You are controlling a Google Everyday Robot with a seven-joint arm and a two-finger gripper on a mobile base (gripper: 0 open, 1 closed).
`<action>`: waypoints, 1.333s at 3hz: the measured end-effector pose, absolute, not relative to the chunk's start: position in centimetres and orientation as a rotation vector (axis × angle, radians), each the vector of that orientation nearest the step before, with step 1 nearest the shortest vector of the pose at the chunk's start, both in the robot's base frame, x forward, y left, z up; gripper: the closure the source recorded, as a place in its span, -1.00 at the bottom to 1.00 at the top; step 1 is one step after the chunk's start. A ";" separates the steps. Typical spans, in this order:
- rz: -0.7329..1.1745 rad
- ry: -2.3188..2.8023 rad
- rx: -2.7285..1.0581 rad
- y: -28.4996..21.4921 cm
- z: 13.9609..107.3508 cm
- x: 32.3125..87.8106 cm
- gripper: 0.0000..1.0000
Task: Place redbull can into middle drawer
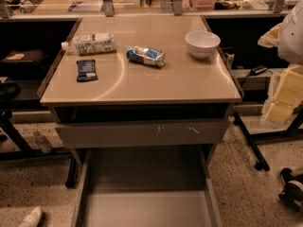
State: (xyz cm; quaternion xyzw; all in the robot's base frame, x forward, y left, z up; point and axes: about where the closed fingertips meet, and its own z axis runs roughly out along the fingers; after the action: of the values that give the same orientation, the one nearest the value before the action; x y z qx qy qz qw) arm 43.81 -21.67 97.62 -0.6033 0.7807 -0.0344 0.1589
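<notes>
The redbull can (pixel 146 56), slim and blue-and-silver, lies on its side near the middle of the beige tabletop (pixel 142 84). The middle drawer (pixel 147 208) is pulled out below the table towards me. Its flat grey floor is bare and it has low side walls. My gripper (pixel 291 189) shows as a pale shape at the right edge of the camera view. It hangs above tabletop height beside the table, far from the can and to the right of the drawer.
A clear bottle with a white label (pixel 92 43) lies at the back left. A dark-blue snack bar (pixel 86 70) lies in front of it. A white bowl (pixel 202 43) stands at the back right. A grey front panel with orange scratches (pixel 142 132) sits above the drawer.
</notes>
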 end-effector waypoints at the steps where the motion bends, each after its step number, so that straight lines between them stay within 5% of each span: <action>1: -0.098 2.232 -1.725 -21.7 97.6 43.8 -1.00; 4: -0.053 2.025 -1.760 -17.6 95.3 51.1 -1.00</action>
State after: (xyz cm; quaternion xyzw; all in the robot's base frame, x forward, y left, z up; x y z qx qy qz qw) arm 51.05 -17.60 95.31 -0.6388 0.7349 -0.0194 0.2269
